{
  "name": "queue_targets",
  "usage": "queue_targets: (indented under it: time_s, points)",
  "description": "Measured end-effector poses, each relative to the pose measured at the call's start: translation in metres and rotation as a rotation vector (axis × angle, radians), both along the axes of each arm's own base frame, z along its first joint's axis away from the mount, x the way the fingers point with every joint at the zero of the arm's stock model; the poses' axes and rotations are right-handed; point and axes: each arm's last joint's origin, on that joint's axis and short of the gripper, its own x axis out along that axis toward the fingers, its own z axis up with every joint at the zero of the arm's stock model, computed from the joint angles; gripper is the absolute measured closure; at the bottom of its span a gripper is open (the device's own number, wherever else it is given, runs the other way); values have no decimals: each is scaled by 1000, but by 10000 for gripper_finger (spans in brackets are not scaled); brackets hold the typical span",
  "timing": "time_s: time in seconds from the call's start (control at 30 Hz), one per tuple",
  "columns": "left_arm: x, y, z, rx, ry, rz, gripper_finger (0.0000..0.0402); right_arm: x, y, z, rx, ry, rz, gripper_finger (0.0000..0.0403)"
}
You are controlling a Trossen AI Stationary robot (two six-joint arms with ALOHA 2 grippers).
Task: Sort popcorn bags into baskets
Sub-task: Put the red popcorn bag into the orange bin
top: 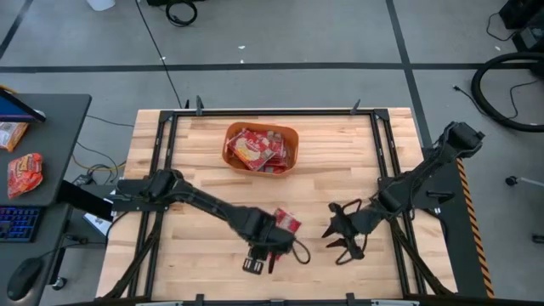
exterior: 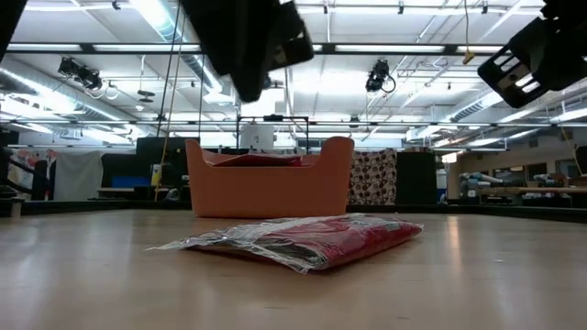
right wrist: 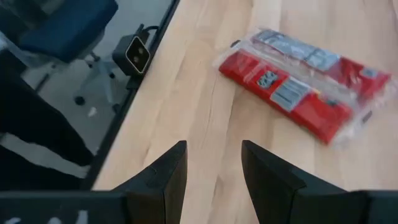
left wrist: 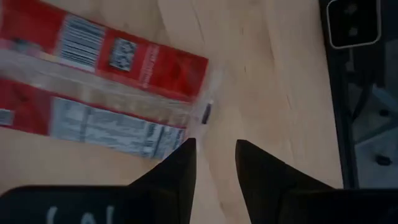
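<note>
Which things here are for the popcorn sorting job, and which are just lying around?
For the job:
- popcorn bag on the table
- popcorn bags in the tub
- orange tub

Just lying about:
- snack packets on the side desk
- keyboard

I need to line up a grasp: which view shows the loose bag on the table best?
The right wrist view: the whole bag lies flat, unobstructed. The high view has it small, partly under the left arm. The low view shows it edge-on. The left wrist view crops it.

1 red popcorn bag (right wrist: 306, 92) lies flat on the wooden table (right wrist: 186, 106), beyond 2 parted fingers (right wrist: 165, 168).
</note>
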Motion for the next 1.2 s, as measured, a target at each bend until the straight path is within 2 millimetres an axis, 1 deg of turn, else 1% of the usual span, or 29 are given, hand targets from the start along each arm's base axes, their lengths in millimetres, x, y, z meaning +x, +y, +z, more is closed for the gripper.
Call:
queue_targets:
  time_s: [0.17,0.27,0.33,0.4,0.47,0.63,0.73,0.87,1.0,1.07,1.1,1.2]
  points:
    - [-9,-21,-21,8,-22,32,286,20,16,-8,-98,0,25,245]
    - [-16,-30,-27,25,-58,63,286,35,26,-9,-197,8,45,245]
    - [-22,-33,-29,35,-84,85,286,46,31,-9,-274,-14,50,245]
    - [-28,-32,-31,28,-103,119,286,55,34,-12,-373,-25,61,245]
    - [-40,-30,-32,46,-107,159,286,64,37,-16,-458,-39,84,245]
    - [-72,-23,-22,40,-170,283,286,86,41,-30,-595,-41,155,245]
    - [-92,-18,-11,28,-217,364,286,99,46,-42,-640,-44,179,245]
    - [-113,-11,5,29,-294,488,286,113,49,-55,-685,-25,199,245]
    - [-131,-5,23,18,-374,583,286,127,47,-67,-706,7,180,245]
    - [-133,-5,33,-7,-425,619,286,133,45,-72,-720,21,166,245]
    - [-137,-6,36,-1,-437,625,286,135,43,-75,-723,22,164,245]
    - [-139,-6,47,-40,-490,660,286,137,40,-81,-744,37,184,245]
